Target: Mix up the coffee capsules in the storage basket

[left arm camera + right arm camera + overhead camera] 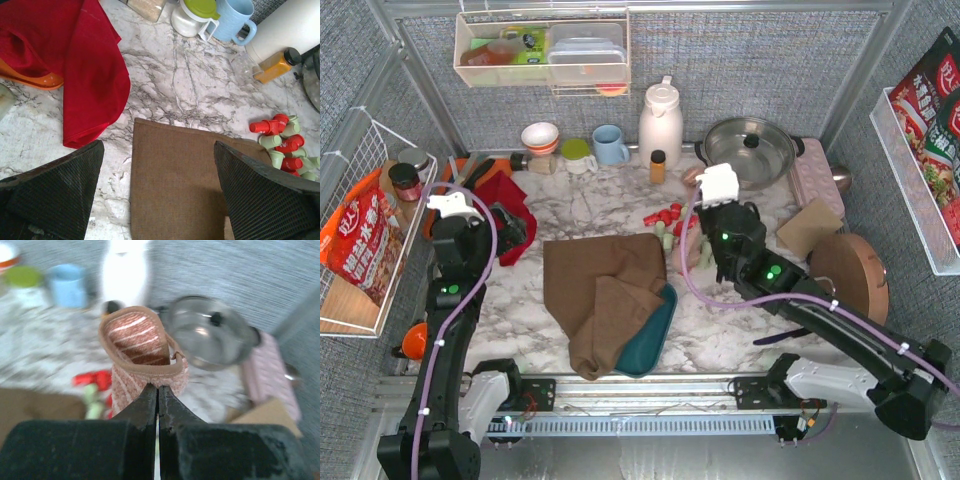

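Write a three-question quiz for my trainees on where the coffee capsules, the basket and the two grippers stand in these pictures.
1. True or false: the coffee capsules lie inside the striped storage basket.
2. The right gripper is shut on: A) a blue mug; B) a striped fabric basket; C) a pot lid.
3. What lies over part of the teal tray?
Key: 1 false; they lie on the marble table, outside it. 2 B. 3 The brown cloth. The left gripper is open and holds nothing.
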Controlling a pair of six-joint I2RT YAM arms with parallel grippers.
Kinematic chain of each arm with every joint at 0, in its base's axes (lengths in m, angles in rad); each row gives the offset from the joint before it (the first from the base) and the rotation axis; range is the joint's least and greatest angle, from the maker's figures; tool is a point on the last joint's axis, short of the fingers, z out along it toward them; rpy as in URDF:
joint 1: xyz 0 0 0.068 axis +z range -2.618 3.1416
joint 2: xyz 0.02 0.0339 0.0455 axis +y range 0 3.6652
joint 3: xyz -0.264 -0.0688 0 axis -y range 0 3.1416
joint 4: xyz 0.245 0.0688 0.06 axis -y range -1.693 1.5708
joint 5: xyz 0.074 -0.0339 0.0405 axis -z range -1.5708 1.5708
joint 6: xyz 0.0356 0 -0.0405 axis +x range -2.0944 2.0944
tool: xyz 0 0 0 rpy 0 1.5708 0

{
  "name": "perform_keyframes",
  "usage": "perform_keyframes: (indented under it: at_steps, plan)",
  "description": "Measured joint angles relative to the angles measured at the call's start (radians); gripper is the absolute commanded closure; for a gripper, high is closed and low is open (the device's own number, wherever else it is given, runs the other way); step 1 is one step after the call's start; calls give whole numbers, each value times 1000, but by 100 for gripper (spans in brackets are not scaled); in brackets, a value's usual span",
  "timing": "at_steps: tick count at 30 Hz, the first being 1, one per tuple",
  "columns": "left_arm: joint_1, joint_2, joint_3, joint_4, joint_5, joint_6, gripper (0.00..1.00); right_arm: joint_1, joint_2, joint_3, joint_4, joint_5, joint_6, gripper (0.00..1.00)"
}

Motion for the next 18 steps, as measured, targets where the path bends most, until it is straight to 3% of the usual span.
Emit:
perform_keyframes:
  at_steps: [6, 10, 15, 18]
  plan:
    - [0, 0, 0, 0, 0, 0, 1, -219, 28, -93, 285, 219, -53, 100]
    - [0, 1, -4, 0, 4, 0, 1, -409, 61, -103, 418, 276, 24, 100]
    - [0, 2, -4, 0, 11, -1, 1, -686, 156, -87, 415, 248, 261, 100]
    - [0, 9, -4, 0, 24, 0, 1, -780, 260, -38, 393, 212, 365, 100]
